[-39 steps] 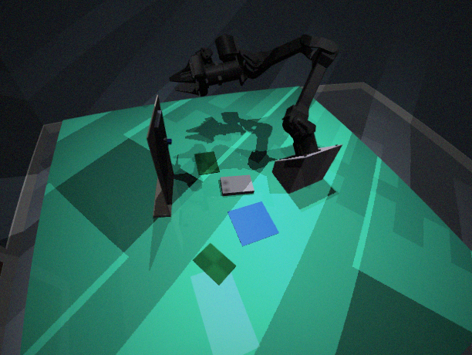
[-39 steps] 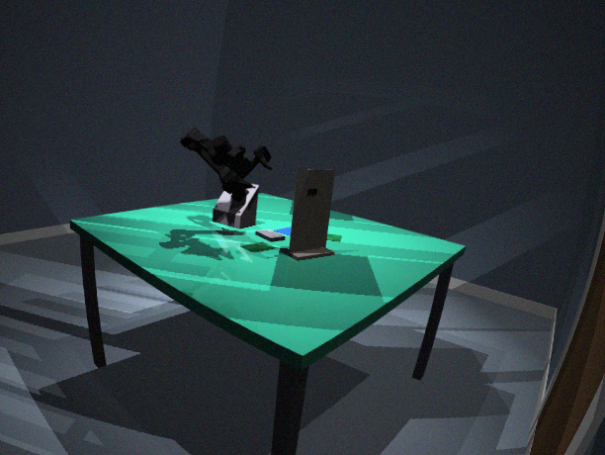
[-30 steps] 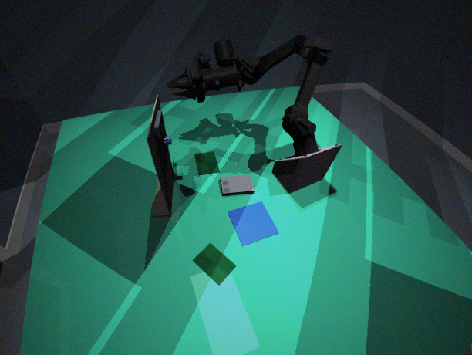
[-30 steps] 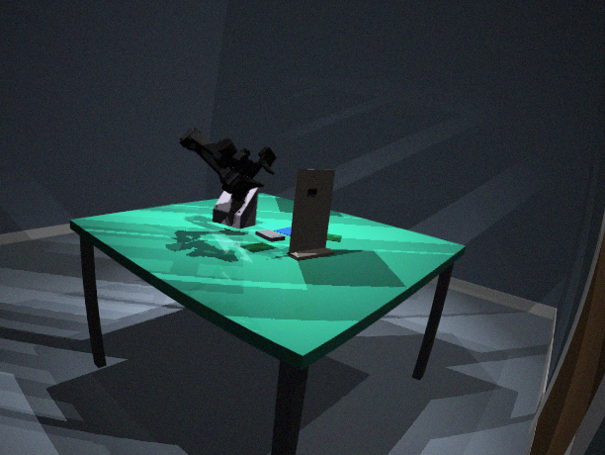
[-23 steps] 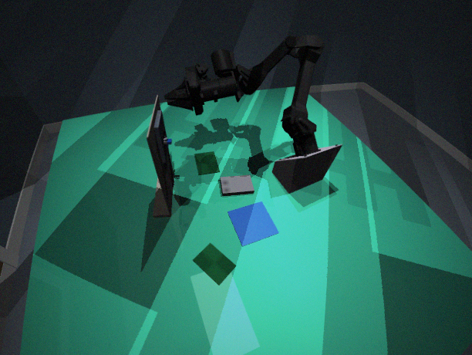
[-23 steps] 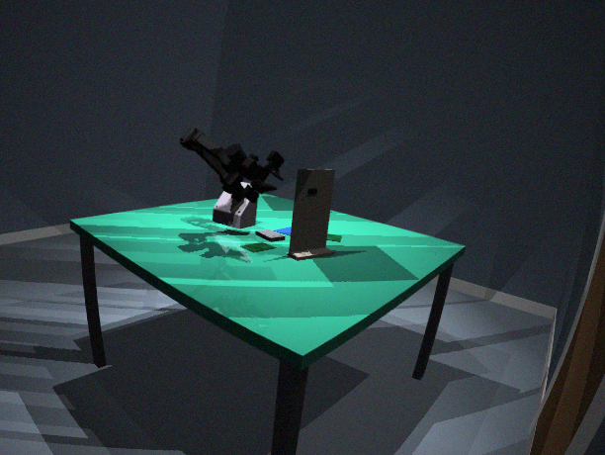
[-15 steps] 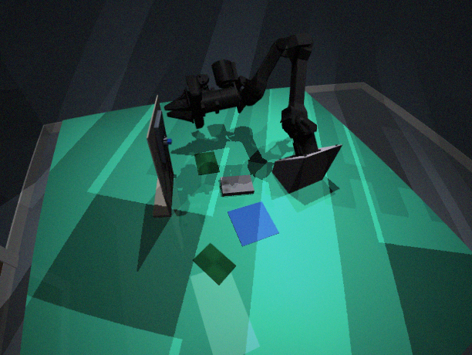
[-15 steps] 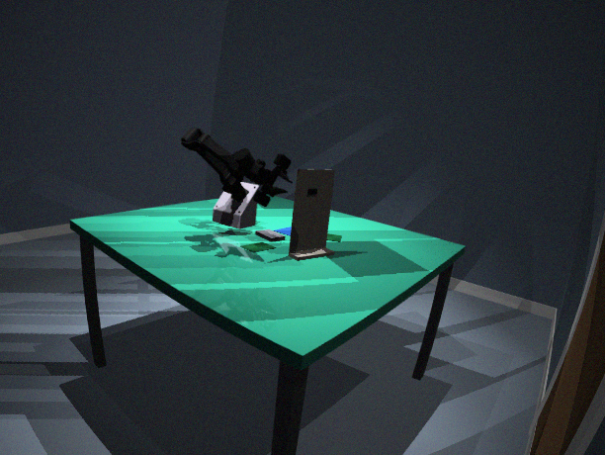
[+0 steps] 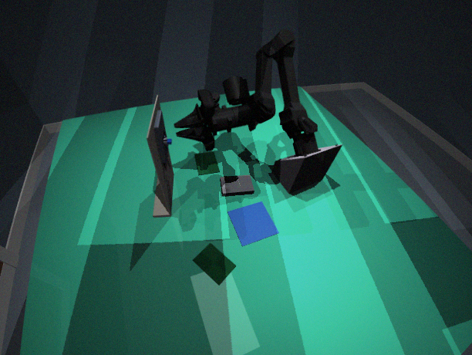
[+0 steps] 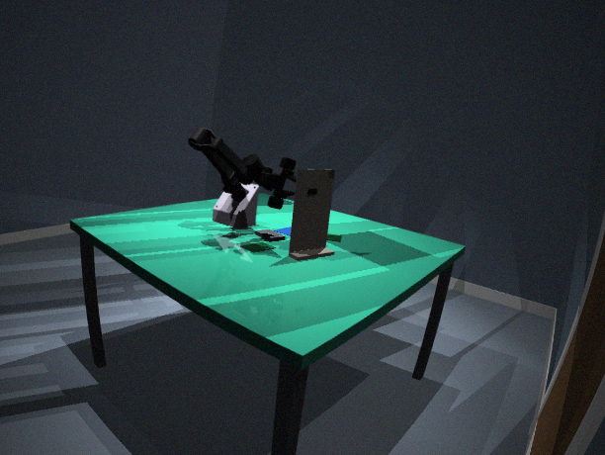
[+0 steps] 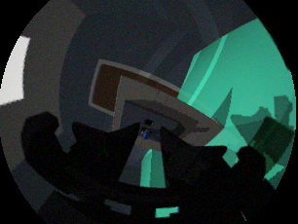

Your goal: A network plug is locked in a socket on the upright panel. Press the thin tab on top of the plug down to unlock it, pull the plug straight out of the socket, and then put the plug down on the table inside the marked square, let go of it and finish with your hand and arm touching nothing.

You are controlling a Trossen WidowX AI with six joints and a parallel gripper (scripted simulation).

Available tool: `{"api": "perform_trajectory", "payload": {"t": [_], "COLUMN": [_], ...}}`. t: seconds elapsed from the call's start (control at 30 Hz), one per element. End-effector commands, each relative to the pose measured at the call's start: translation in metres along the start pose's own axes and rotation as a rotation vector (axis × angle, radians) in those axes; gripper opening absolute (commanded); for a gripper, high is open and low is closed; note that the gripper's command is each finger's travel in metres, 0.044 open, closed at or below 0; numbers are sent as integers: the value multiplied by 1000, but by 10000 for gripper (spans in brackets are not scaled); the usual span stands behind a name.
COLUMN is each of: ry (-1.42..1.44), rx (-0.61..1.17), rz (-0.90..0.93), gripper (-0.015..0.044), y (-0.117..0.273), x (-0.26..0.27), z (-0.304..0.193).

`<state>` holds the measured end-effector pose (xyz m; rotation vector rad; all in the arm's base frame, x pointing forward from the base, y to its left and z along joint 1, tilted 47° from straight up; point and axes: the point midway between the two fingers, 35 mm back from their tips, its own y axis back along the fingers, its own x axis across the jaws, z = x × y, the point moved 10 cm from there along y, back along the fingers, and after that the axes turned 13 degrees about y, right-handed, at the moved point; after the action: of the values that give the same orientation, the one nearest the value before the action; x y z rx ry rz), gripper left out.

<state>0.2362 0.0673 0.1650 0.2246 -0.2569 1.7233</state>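
Fingers part-open and empty, near the plug at the panel

Top view: the gripper (image 9: 176, 130) (image 10: 294, 184) (image 11: 149, 127) stands partly open, its dark tips holding nothing. The blue plug (image 9: 169, 141) (image 11: 145, 133) shows at seven o'clock from them, at the face of the upright panel (image 9: 163, 181) (image 10: 311, 218) (image 11: 141, 92). Its tab is too small to make out, and its lock cannot be judged. The blue square (image 9: 253, 224) (image 10: 283, 231) lies at four o'clock from the plug.

Exterior view: the panel hides the plug and part of the square; the fingertips, at ten o'clock from the panel's middle, are hard to separate from its edge.

Wrist view: the plug appears near the top of the gap between the fingers, small and dim; contact is unclear. The fingers' black bodies cover much of the lower part.
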Motion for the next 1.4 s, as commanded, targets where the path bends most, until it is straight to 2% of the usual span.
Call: {"api": "perform_trajectory", "payload": {"t": [0.0, 0.4, 1.37], "ry": [-71, -187, -221], "rx": [15, 34, 12], "rz": [15, 46, 73], "gripper": [156, 156, 156], "y": [9, 29, -16], "x": [3, 6, 2], "z": [-18, -40, -32]}}
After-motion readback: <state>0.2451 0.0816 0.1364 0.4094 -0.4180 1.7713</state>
